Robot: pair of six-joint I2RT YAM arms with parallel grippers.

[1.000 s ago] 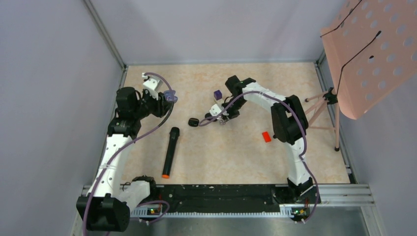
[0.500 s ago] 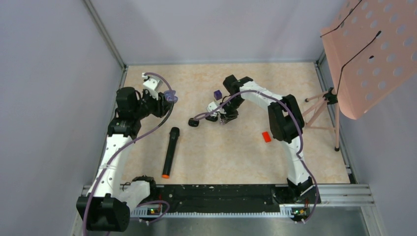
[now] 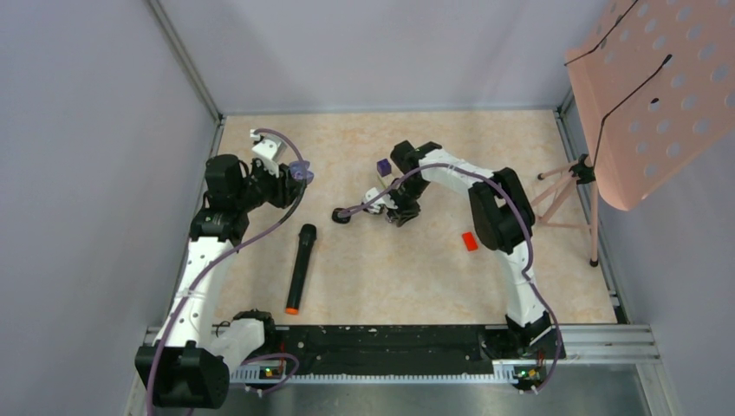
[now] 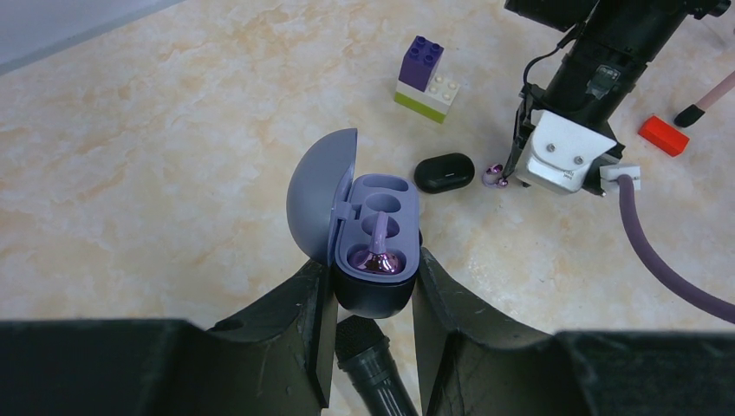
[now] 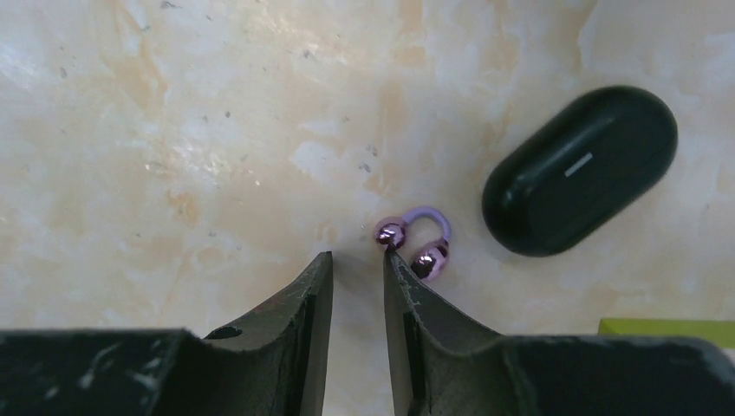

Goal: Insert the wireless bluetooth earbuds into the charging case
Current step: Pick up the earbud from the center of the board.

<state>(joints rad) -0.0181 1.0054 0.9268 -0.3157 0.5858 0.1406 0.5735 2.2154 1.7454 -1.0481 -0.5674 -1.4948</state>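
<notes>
My left gripper (image 4: pixel 373 265) is shut on the open purple charging case (image 4: pixel 374 299), lifted off the table at the left (image 3: pixel 300 170). One purple earbud (image 4: pixel 378 259) lies in a slot; the slot beside it is empty. A second purple C-shaped earbud (image 5: pixel 431 258) lies on the table (image 4: pixel 495 178). My right gripper (image 5: pixel 357 257) points down at the table just right of it (image 3: pixel 397 214), open by a narrow gap with nothing between the fingers. One fingertip (image 5: pixel 394 260) touches one shiny ball of the earbud.
A closed black oval case (image 5: pixel 579 171) lies right beside the loose earbud (image 3: pixel 342 216). A black microphone (image 3: pixel 299 267) lies under the left gripper. Stacked purple, white and green bricks (image 4: pixel 422 78) and a red block (image 3: pixel 470 241) are nearby. A pink perforated stand (image 3: pixel 641 95) rises at the right.
My right wrist has shifted a little to the left and lower over the loose earbud, its jaws widening slightly. The left arm and the case have not moved.
</notes>
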